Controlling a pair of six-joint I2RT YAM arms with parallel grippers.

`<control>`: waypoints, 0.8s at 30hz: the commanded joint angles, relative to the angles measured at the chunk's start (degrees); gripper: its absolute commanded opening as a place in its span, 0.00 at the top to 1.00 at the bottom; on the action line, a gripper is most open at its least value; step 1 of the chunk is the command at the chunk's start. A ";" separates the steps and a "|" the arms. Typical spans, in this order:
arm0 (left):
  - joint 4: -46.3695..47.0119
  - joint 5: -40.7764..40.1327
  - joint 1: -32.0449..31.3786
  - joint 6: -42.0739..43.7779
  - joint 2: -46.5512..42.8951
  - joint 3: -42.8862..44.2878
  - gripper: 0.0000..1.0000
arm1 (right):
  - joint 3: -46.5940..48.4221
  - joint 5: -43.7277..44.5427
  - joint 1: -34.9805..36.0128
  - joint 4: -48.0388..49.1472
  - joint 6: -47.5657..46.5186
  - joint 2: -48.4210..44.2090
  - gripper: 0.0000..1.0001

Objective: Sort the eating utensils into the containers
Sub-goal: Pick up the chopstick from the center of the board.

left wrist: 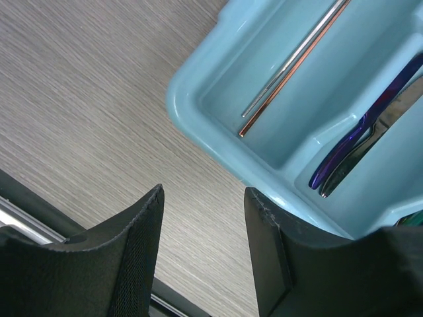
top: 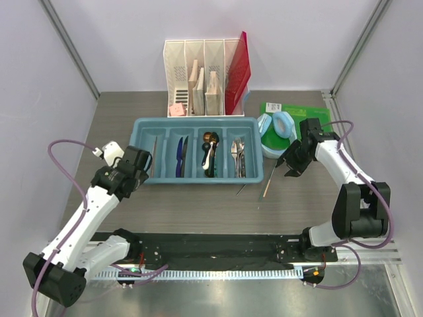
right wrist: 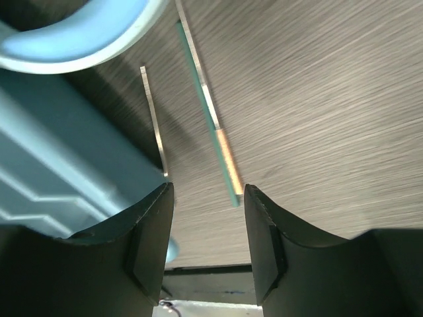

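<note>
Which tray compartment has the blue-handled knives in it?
The second compartment from the left, holding the knives; its neighbours hold chopsticks and spoons.

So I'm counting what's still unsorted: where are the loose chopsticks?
In the top view, right side, the loose chopsticks lie on the table off the blue tray's near right corner, below the headphones, beside the right pincer.

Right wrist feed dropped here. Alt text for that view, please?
The right gripper, open and empty, hovers over the wood-grain table, aimed at a green chopstick beside a silver and tan one and a thin silver stick lying loose. The wall of the light blue tray is at left, the headphones at top left.
</note>
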 commanded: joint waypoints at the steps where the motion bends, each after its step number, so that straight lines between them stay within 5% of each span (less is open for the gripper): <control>1: 0.45 -0.41 0.28 0.34 -1.90 -1.20 0.48 | -1.66 1.61 -0.04 -0.94 -4.06 2.88 0.48; 12: 1.59 1.08 0.28 0.95 0.30 -1.03 0.48 | -2.64 0.21 0.05 5.02 -6.87 13.17 0.51; 24: 0.71 1.26 0.28 -0.19 -1.72 -2.70 0.48 | -2.64 -0.76 0.05 6.43 -6.52 10.89 0.52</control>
